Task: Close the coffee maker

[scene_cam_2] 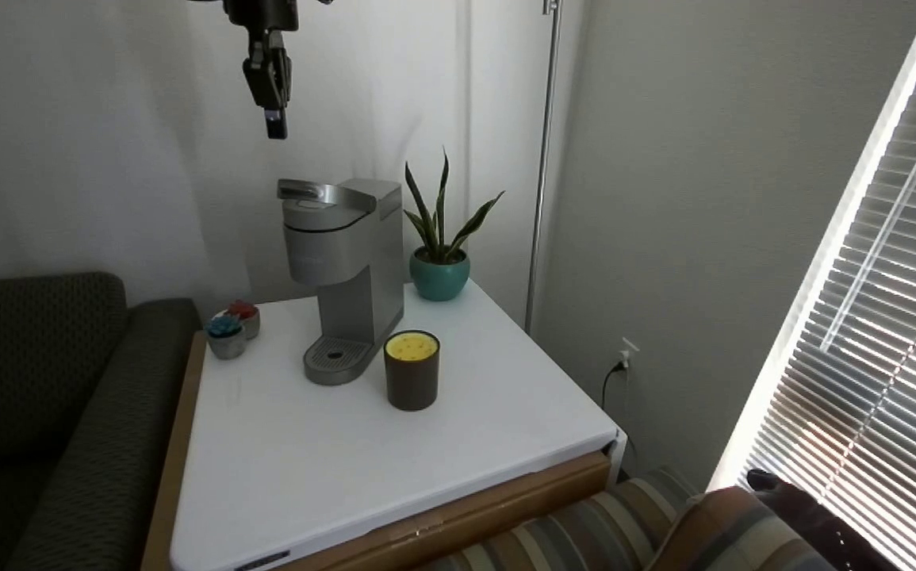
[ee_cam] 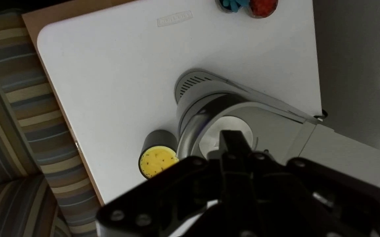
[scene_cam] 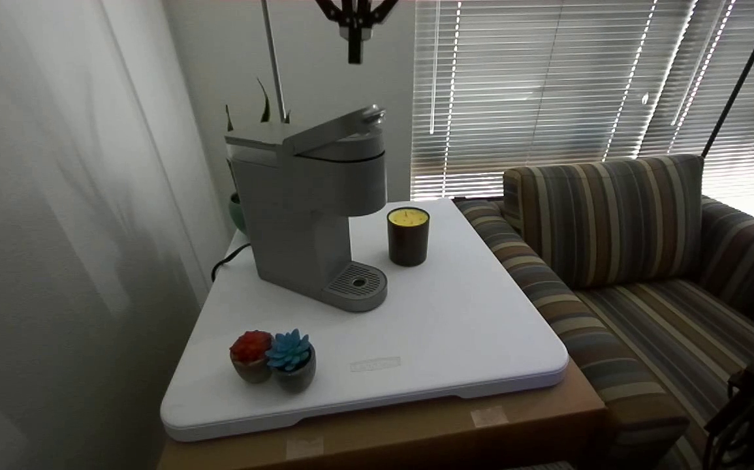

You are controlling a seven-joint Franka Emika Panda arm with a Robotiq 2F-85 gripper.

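Your gripper (scene_cam: 355, 60) hangs above the coffee maker (scene_cam: 311, 196), apart from it, its fingers (scene_cam: 354, 49) pressed fully together on nothing. The coffee maker stands on the white table (scene_cam: 468, 326), near the candle (scene_cam: 408, 241).

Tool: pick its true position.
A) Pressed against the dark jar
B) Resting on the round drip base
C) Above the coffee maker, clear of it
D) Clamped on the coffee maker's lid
C, since both exterior views show a gap between the tool and the coffee maker beneath it.
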